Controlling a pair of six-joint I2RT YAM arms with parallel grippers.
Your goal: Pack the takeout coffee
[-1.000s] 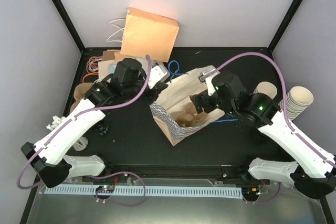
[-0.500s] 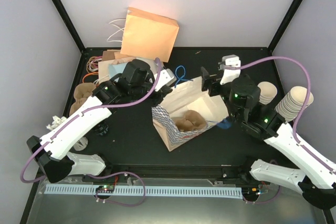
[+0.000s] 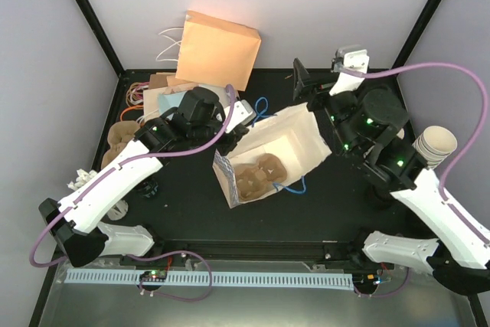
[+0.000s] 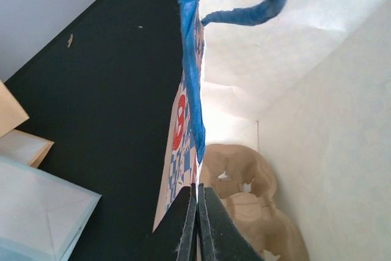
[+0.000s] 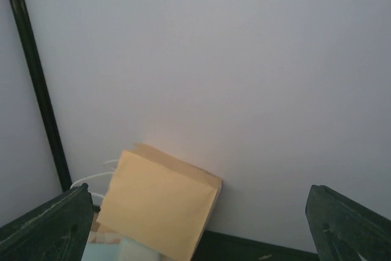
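Left tool (image 4: 197,212) clamped on bag (image 3: 295,135) rim, likely propping its mouth open for loading; right tool (image 5: 198,221) wide, empty.

— Where is the takeout coffee, the single small cream paper cup?
— No view shows it. Overhead, the right arm (image 3: 387,147) covers the table (image 3: 191,197) at far right, just left of the cup stack (image 3: 436,145). Whether it stands beneath, I cannot tell.

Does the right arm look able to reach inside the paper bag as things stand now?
Probably yes. The left tool pinches the bag at its rim and the mouth gapes; the right tool, open and empty, is just beyond it with nothing between.
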